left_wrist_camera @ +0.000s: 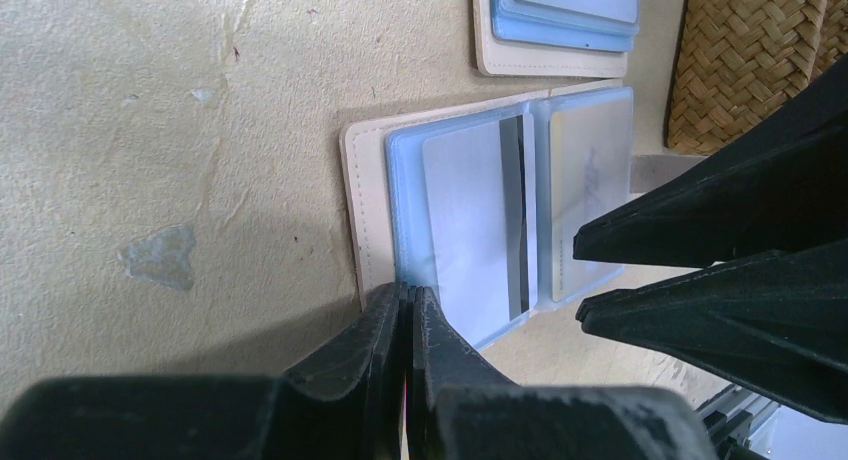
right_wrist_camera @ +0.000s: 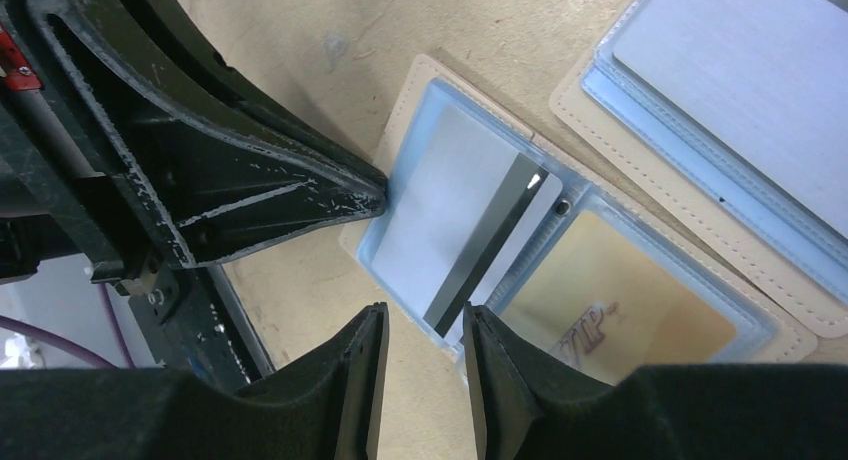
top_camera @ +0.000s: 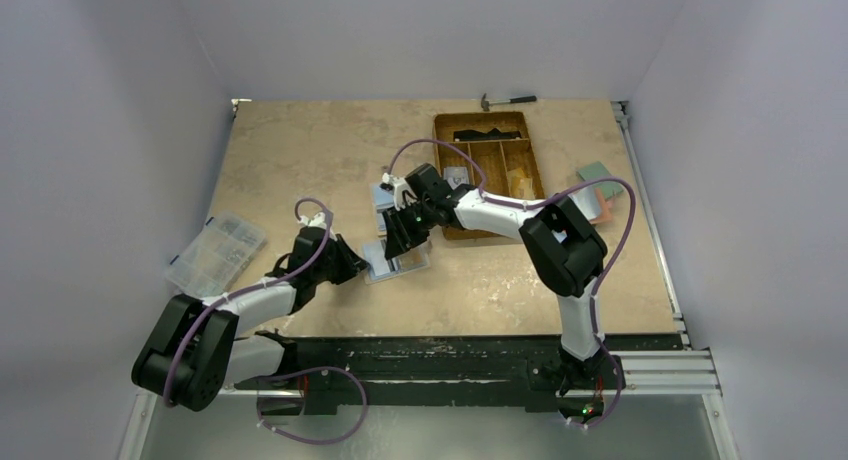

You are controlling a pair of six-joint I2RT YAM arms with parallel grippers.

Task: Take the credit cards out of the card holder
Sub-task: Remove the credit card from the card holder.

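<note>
Here the tan card holder [left_wrist_camera: 352, 210] lay open on the desk [left_wrist_camera: 150, 130], between the two arms. The left gripper [left_wrist_camera: 408, 302] had its fingers closed together, tips pressed at the holder's near edge. The right gripper [right_wrist_camera: 425, 325] had its fingers slightly apart at the corner of a grey striped credit card [right_wrist_camera: 440, 215] lying in the holder's clear sleeve. Whether they touched it was unclear.

The right gripper [top_camera: 398, 248] is hiding much of the card holder [top_camera: 380, 268] from above (what's inside is looking too small to make out), while a second holder [left_wrist_camera: 484, 35] is running off the left wrist view's top edge.
</note>
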